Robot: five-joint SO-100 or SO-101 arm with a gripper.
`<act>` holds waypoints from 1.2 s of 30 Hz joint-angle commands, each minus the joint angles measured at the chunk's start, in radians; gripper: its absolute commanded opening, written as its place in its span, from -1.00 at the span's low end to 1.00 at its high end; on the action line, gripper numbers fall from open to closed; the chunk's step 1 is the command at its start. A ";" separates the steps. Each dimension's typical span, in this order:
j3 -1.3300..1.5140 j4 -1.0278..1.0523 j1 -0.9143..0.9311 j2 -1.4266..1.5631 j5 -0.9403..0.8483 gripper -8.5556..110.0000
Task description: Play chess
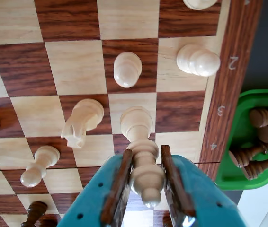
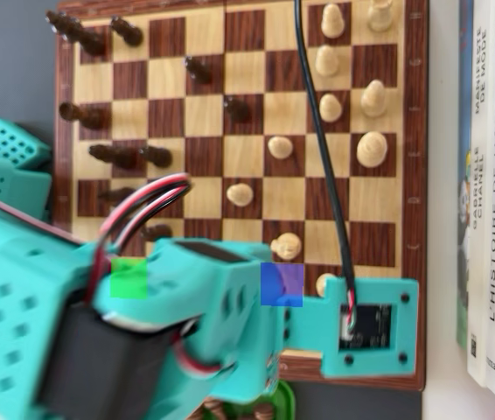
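In the wrist view my teal gripper is shut on a tall light chess piece, with the brown pads on both sides of its upper body. The piece's base is over a light square of the wooden chessboard. I cannot tell whether the base rests on the board. A light knight stands just to its left. Two light pawns stand beyond. In the overhead view the arm covers the gripper and the held piece at the near edge of the board.
A green tray holding several dark pieces sits off the board's right edge in the wrist view. Another light pawn and a dark piece are at lower left. Overhead, dark pieces stand at left, light ones at right, and books lie beside the board.
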 commanded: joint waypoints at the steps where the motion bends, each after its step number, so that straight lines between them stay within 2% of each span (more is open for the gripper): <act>1: 0.029 -0.009 0.025 0.104 -0.009 -0.70; 15: 0.393 -0.011 0.032 0.436 -0.058 -0.70; 36: 0.836 -0.048 0.224 0.795 -0.196 -0.70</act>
